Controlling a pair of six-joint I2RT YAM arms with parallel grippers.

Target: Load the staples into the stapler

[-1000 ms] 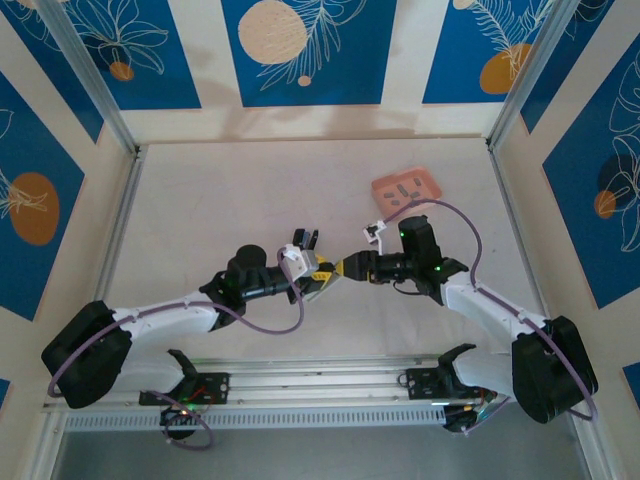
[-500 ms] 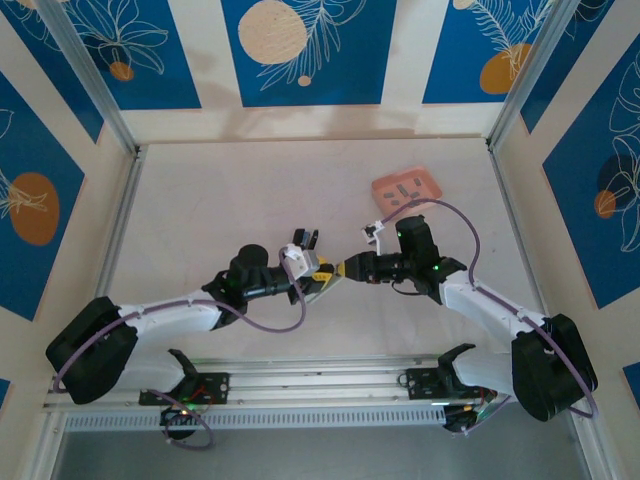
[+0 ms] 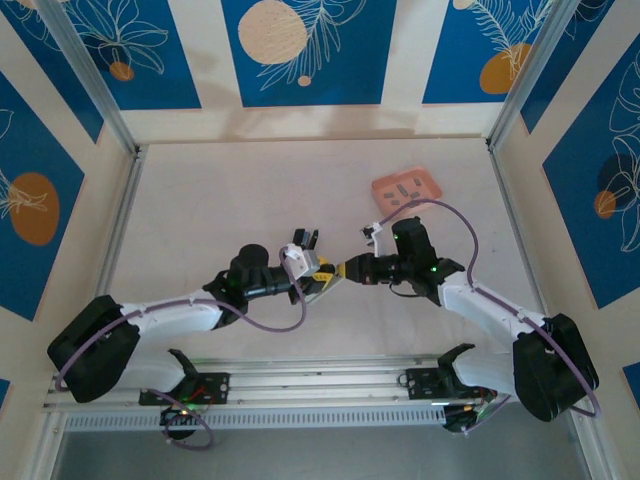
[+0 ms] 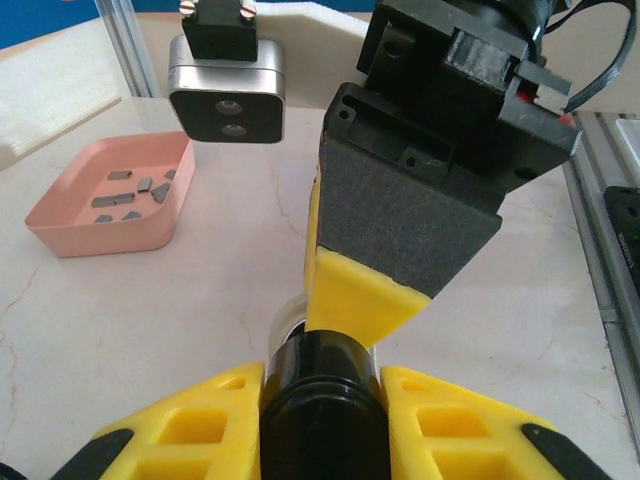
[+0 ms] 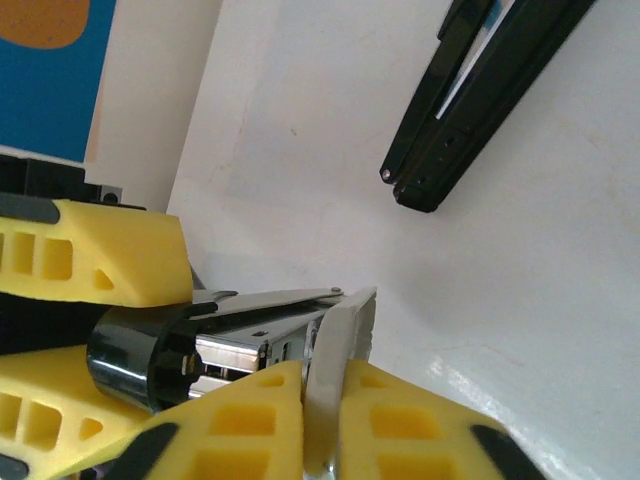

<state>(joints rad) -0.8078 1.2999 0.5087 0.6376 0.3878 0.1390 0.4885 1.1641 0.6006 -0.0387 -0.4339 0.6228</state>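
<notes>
the left fingers [image 4: 235,400] are closed on the stapler [image 4: 320,420], clamping its rounded black end from both sides and holding it well above the surface [image 4: 150,320] near the middle of the workspace. the right fingers [image 5: 275,395] meet it head-on from the opposite side, pressed together on a thin silvery metal flap [image 5: 338,345] at the stapler's open end, where the shiny inner rail shows. the staples [image 4: 130,190] lie loose in a salmon-pink tray [image 4: 60,225], well apart from the stapler, toward the far right of the surface.
</notes>
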